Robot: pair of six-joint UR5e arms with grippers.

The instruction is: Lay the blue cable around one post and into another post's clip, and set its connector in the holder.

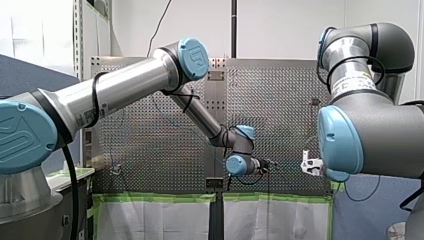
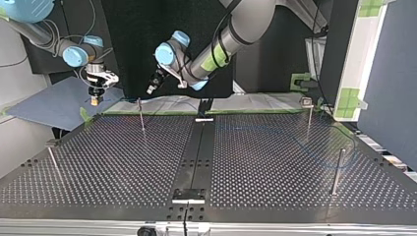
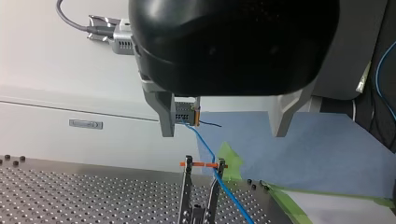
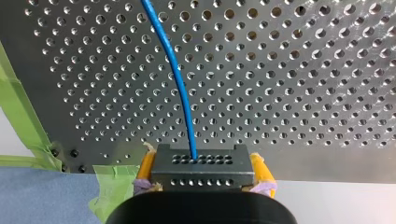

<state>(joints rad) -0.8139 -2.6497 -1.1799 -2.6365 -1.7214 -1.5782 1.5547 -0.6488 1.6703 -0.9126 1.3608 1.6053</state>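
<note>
Right gripper (image 4: 203,173): yellow pads (image 4: 261,170) closed on the dark multi-hole connector (image 4: 203,163), held over the edge of the perforated table (image 4: 303,70), near green tape (image 4: 28,130).
Blue cable (image 4: 180,84): plugged into the connector's face, running away across the table.
Left gripper (image 3: 224,133): metal fingers (image 3: 166,112) spread wide, nothing between them, raised off the table; two-pronged post (image 3: 187,191) ahead, blue cable passing at its top.

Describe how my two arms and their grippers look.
Both my left arm and my right arm are silver tubes with light blue joint caps and black cables along them. My left gripper has a black housing and grey metal fingers; my right gripper has yellow pads.
</note>
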